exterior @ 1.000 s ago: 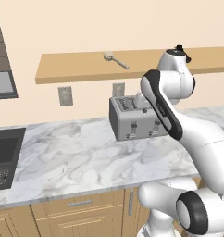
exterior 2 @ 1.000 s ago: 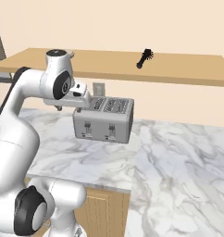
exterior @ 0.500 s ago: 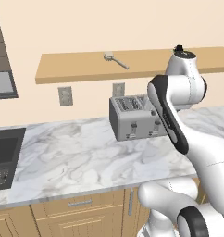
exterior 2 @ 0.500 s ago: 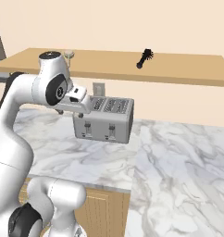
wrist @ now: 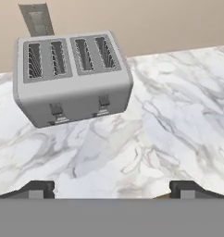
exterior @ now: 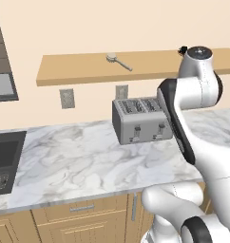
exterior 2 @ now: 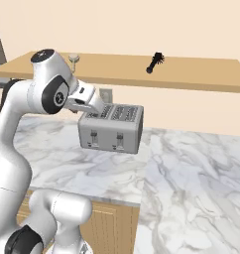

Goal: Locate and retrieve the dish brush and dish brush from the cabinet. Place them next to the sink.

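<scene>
The pale wood dish brush (exterior: pixel 118 61) lies on the open wooden shelf (exterior: pixel 83 71) above the counter, disc head to the left. The black dish brush (exterior 2: pixel 154 62) lies further right on the same shelf; in the left base view its tip (exterior: pixel 183 49) peeks out behind my arm. The dark sink (exterior: pixel 4 160) is sunk into the counter at the far left. My gripper (wrist: pixel 112 190) hangs below the shelf, over the marble counter in front of the toaster, open with nothing between its widely spread fingertips (wrist: pixel 38 188).
A grey four-slot toaster (exterior: pixel 138 118) stands at the back of the marble counter (exterior: pixel 83 161), under the shelf. Two wall outlets (exterior: pixel 66 98) sit behind it. Wooden drawers (exterior: pixel 79 218) run beneath the counter.
My arm has swung its upper joints to the right and higher, and the hand has shifted back from the toaster. The brushes and toaster have not moved.
</scene>
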Tool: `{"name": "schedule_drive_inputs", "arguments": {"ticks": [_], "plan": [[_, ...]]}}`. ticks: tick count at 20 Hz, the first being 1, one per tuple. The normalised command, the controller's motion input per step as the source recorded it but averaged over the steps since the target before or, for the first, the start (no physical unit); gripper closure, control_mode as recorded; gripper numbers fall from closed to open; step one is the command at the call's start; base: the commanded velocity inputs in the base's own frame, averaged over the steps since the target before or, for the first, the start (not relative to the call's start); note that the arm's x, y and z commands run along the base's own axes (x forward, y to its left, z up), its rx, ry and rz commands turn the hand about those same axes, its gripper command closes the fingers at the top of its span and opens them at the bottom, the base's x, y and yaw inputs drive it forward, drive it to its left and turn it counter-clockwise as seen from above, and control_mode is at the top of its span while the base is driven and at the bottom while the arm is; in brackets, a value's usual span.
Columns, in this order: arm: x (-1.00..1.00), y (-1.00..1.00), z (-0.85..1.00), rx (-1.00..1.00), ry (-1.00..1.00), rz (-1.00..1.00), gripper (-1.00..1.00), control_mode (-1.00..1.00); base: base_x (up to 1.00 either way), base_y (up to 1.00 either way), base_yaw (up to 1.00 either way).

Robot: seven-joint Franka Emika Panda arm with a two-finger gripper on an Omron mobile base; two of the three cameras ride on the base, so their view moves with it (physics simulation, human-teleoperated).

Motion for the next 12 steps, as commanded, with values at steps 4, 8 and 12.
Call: {"name": "schedule_drive_inputs", "arguments": {"ticks": [4,8,12], "plan": [[0.01,-0.35,0.51,0.00,-0.19,0.00,-1.00,-1.00,0.00,0.00,0.00],[-0.04,-0.32,0.46,-0.01,-0.18,0.00,-1.00,-1.00,0.00,0.00,0.00],[0.00,-0.39,0.46,-0.04,-0.12,0.00,-1.00,-1.00,0.00,0.00,0.00]]}}
